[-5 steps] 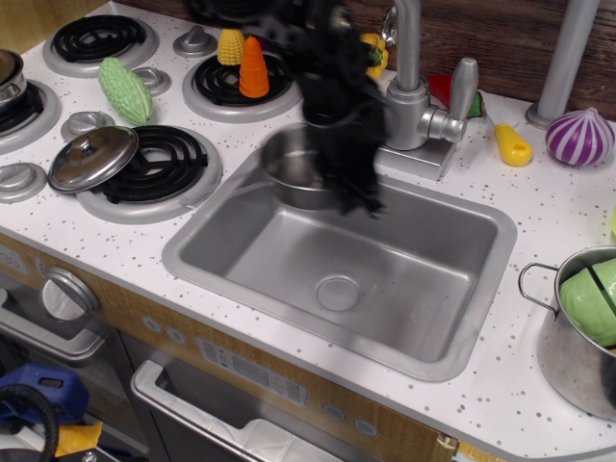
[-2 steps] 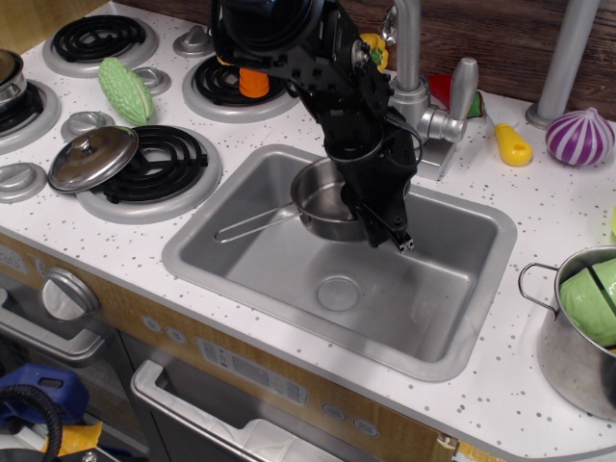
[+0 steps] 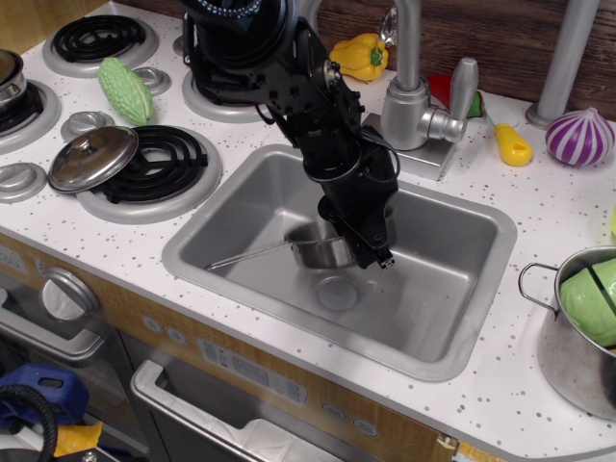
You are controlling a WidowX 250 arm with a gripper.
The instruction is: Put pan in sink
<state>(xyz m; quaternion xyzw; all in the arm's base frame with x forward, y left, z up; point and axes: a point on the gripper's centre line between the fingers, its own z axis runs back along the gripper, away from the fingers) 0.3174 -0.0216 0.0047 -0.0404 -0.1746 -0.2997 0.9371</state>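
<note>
Steel pan (image 3: 318, 248) low inside grey sink (image 3: 452, 361), just far of the round drain (image 3: 338, 294), wire handle pointing left, black gripper (image 3: 364, 248) clamped on pan's right rim, knobbed lid (image 3: 92, 158) on left burner (image 3: 152, 173).

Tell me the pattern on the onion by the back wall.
Purple with white stripes, on the onion, in the only view.

small shiny steel pan (image 3: 316, 250) sits upright inside grey sink (image 3: 438, 289), wire handle pointing left.
</note>
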